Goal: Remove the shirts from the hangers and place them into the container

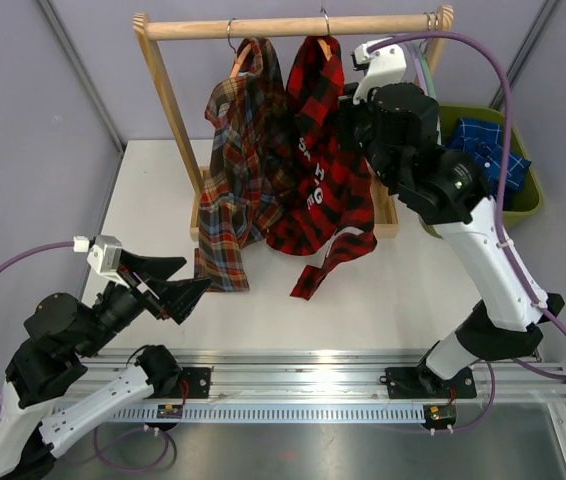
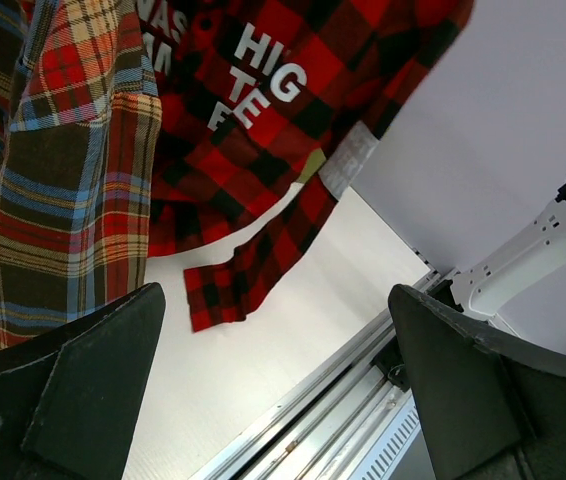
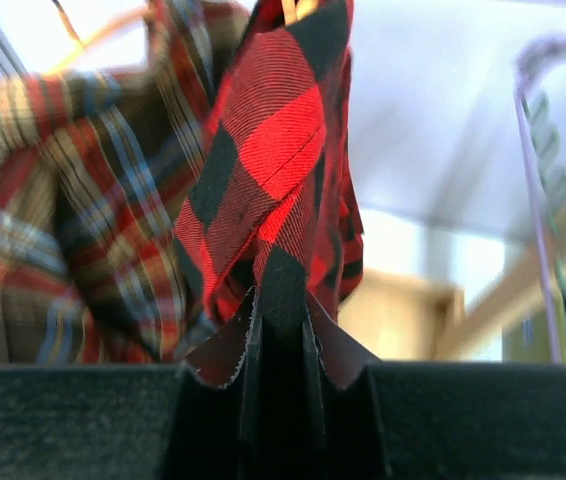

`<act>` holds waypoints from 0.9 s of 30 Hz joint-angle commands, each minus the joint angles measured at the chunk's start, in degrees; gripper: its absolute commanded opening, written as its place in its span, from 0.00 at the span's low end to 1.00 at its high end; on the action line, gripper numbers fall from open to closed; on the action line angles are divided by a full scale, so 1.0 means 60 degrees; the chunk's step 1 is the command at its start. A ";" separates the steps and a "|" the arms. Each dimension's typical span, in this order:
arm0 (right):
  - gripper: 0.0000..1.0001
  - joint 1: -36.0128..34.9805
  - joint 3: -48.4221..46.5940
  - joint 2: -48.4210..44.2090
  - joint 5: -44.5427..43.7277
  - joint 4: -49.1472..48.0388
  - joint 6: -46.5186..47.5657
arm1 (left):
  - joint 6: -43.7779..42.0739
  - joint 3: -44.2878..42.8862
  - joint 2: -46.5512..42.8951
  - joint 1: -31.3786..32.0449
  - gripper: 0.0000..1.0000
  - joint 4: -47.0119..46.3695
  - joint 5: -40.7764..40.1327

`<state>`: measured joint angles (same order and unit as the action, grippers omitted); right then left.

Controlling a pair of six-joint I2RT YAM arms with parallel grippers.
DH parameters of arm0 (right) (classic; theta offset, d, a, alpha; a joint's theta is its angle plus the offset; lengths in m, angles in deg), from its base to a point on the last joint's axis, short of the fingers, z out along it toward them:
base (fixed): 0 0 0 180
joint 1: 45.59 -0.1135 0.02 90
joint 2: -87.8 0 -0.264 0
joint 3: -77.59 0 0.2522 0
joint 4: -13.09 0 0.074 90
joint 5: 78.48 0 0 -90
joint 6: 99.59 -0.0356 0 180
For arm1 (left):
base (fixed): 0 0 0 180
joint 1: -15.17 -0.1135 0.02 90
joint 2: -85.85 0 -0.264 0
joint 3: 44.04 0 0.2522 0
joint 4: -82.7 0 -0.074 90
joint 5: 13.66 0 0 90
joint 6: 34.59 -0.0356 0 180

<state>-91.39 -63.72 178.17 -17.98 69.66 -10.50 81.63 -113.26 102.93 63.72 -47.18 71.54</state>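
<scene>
Two shirts hang from hangers on the wooden rail. The brown tartan shirt (image 1: 235, 170) (image 3: 73, 230) is on an orange hanger (image 1: 244, 56). To its right the red-and-black shirt (image 1: 318, 175) (image 3: 273, 140) hangs on a hanger (image 1: 322, 44) mostly hidden by its collar. My right gripper (image 1: 349, 122) (image 3: 281, 290) is up beside that shirt's right edge, shut on a fold of its red-and-black cloth. Well above the table at the front left, my left gripper (image 1: 181, 284) (image 2: 278, 350) stands open with nothing in it, just left of the tartan shirt's hem (image 2: 63, 190). The olive-green container (image 1: 530, 200) sits at the far right.
A blue checked shirt (image 1: 488, 145) lies in the container. Bare lilac and pale green hangers (image 1: 425, 70) (image 3: 535, 150) hang at the rail's right end. The wooden rack (image 1: 163, 90) stands at the back of the white table (image 1: 143, 200). A red sleeve (image 1: 328, 265) trails onto the table.
</scene>
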 commanded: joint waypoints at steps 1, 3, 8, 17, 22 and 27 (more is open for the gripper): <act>0.00 0.0031 -0.0864 -0.0733 -0.0854 0.2062 -0.1429 | -0.0092 -0.0248 0.0244 -0.0036 0.99 -0.0391 -0.0138; 0.00 0.0031 0.0027 -0.1433 -0.0637 0.2530 -0.1896 | -0.0180 -0.0278 0.0375 -0.0036 0.99 -0.0420 -0.0138; 0.00 0.0031 0.1392 -0.3001 0.1205 0.3397 -0.2792 | -0.0151 -0.0337 0.0610 -0.0021 0.99 -0.0697 -0.0152; 0.00 0.0016 0.3648 -0.5376 0.4871 0.3616 -0.3554 | 0.0040 0.0234 0.1473 -0.0021 0.98 -0.2775 0.0198; 0.00 0.0016 0.4586 -0.5759 0.5791 0.3384 -0.3745 | -0.0136 -0.0160 0.3474 -0.0021 0.96 -0.4663 0.1090; 0.00 0.0016 0.5598 -0.6169 0.6175 0.2798 -0.3833 | -0.0137 -0.0746 0.5163 -0.0021 0.93 -0.5838 0.1137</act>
<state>-91.24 -31.54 142.24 14.37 93.63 -32.38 81.17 -114.92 130.23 63.72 -72.30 76.42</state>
